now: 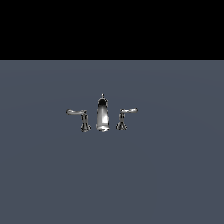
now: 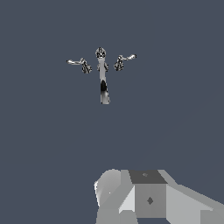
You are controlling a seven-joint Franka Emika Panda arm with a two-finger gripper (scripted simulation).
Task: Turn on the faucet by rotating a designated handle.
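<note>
Exterior view: a flat grey floor (image 1: 112,175) is filling the lower frame; no arm is showing here.
Faucet (image 1: 102,114): standing upright mid-floor, spout in the centre, a lever to each side.
Handle (image 1: 124,117): sitting just beside the spout on the exterior view's right, its lever pointing outward.
Gripper (image 2: 151,199): showing only as grey housing in the wrist view, well apart from the faucet; fingers are not showing, so cannot tell whether spread or closed.

Supporting surface: a flat, uniform slate-grey floor (image 1: 166,175). Standing directly on it: the faucet (image 1: 102,114), chrome, spout in the middle, with the handle (image 1: 125,117) on the exterior view's right and a mirrored lever (image 1: 81,118) opposite.
</note>
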